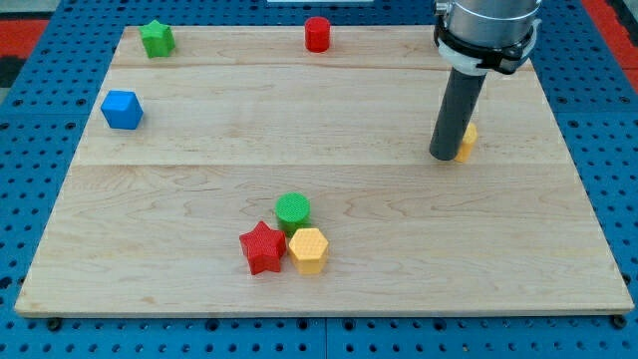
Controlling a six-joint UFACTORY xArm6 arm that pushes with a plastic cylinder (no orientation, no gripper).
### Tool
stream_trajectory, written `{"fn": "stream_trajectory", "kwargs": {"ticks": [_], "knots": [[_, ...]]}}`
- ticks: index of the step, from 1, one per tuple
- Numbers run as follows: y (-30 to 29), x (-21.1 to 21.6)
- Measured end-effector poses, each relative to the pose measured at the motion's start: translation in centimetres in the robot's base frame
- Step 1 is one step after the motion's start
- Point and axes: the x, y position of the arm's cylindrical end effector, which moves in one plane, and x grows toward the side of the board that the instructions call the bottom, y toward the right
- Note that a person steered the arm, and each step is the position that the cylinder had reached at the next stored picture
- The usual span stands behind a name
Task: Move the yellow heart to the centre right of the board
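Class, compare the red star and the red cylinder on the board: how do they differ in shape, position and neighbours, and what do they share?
Shape: the red star has points, while the red cylinder is round and upright.
Position: the red star lies near the view's bottom; the red cylinder stands at the top edge.
Neighbours: the red star touches the yellow hexagon, with the green cylinder close by; the red cylinder stands alone.
Both are red and far from my tip.
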Motion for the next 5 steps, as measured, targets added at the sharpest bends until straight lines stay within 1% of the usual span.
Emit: {"fn": "stream_trajectory", "kwargs": {"ticks": [1,2,4,5], "knots": [[-2.8,2.9],[-0.9,3.1],[5.9,-3.4],[5.8,-2.9]]}}
